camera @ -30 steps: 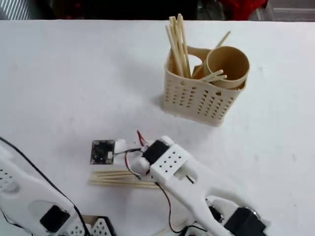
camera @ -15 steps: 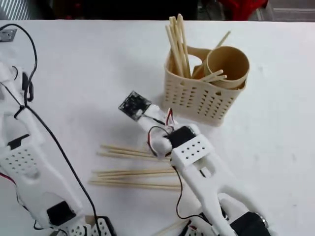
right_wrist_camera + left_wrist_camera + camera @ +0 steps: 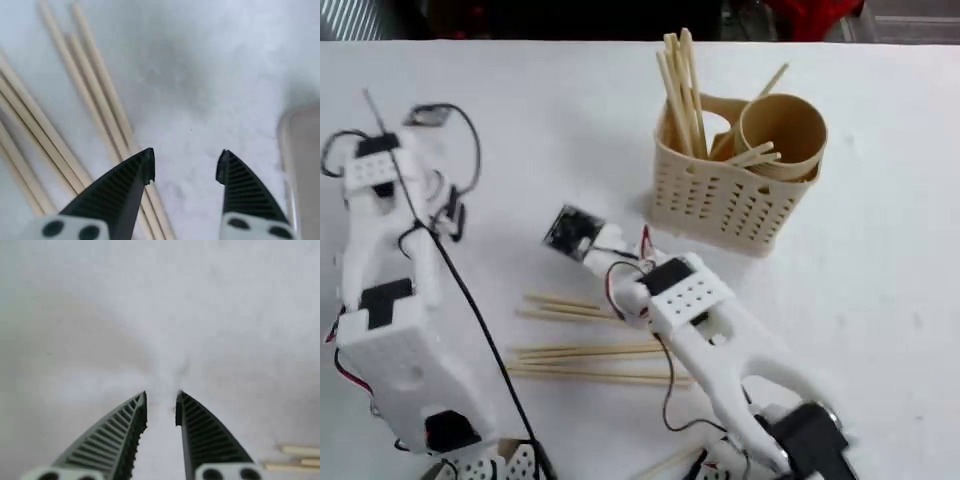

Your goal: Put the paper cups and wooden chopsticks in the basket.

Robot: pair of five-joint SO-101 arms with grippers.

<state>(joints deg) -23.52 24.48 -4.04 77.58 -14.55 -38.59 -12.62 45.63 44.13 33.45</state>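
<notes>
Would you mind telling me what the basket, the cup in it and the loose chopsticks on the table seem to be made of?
The basket looks like cream moulded plastic, matt, with regular rows of slots in its walls. The cup is probably paper: tan, dull, thin-walled. The chopsticks look like pale wood or bamboo, seemingly unvarnished.

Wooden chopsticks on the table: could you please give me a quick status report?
Left gripper open, empty, over bare white table. Right gripper open, empty, above loose pale wooden chopsticks. Cream perforated plastic basket holds tan paper cups, more chopsticks. Nothing blocking.
</notes>
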